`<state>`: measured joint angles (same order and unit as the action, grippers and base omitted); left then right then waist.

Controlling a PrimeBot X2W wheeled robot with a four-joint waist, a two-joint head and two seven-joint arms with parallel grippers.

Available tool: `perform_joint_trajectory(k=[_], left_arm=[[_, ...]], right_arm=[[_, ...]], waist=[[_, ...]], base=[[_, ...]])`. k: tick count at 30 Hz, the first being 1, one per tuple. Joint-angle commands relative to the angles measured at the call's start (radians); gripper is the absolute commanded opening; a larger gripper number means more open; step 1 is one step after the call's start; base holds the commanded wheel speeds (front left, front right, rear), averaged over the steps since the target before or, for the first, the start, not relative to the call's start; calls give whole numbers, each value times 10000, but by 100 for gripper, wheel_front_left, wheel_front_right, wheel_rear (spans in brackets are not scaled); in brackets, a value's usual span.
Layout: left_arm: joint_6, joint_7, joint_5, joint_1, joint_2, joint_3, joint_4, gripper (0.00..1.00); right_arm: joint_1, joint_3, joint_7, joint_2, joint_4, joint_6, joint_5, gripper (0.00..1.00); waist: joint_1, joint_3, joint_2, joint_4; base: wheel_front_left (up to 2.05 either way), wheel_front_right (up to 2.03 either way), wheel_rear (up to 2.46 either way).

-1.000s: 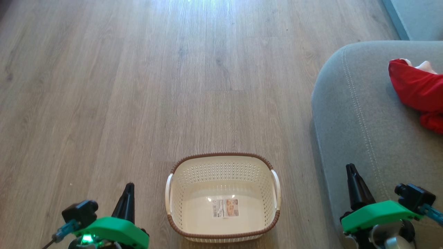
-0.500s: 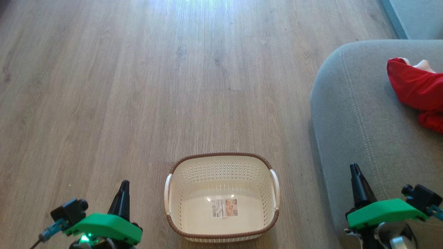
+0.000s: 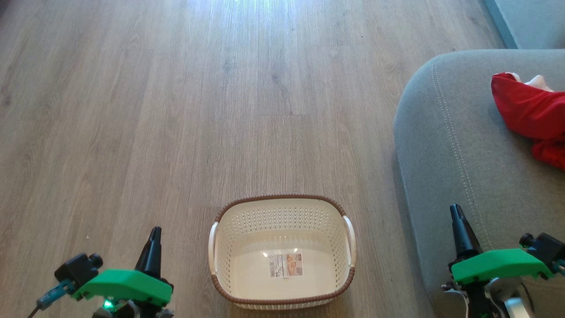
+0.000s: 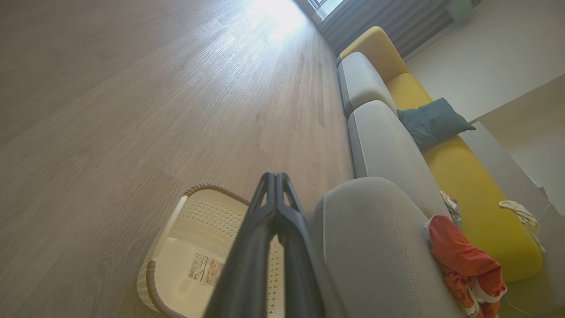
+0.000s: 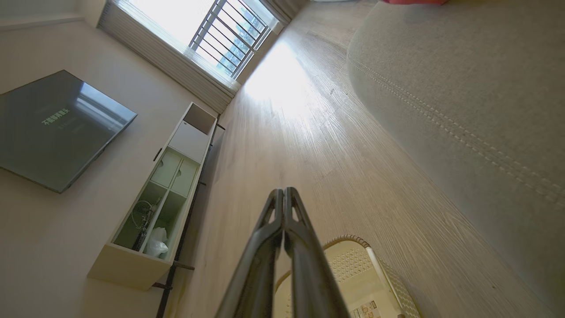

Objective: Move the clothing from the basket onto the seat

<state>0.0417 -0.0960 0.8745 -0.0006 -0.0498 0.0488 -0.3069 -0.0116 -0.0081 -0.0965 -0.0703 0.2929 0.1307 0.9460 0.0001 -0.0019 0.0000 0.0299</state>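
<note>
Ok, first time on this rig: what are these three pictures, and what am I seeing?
One picture looks down from the robot's head. The green-and-black parts at its bottom corners are the arms' tips: the left end effector and the right end effector, both shut, holding nothing. The other two come from a camera on each wrist, looking along that arm's dark fingers. On the wooden floor stands the cream basket, with just a paper label on its bottom. The red clothing lies on the grey sofa seat at the right.
</note>
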Motion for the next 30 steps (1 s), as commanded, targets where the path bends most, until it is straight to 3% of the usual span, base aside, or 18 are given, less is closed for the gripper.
perform_joint_trajectory(k=[1, 30], left_arm=[[119, 117, 338, -560, -7, -294, 366, 0], [453, 972, 3371, -783, -6, -870, 473, 0]], right_arm=[[-497, -22, 84, -44, -368, 1, 317, 0], [-697, -447, 937, 43, -418, 1, 3067, 0]], waist=[[-1, 1, 0, -8], [-1, 22, 0, -134]], base=[[0, 0, 0], [0, 0, 0]])
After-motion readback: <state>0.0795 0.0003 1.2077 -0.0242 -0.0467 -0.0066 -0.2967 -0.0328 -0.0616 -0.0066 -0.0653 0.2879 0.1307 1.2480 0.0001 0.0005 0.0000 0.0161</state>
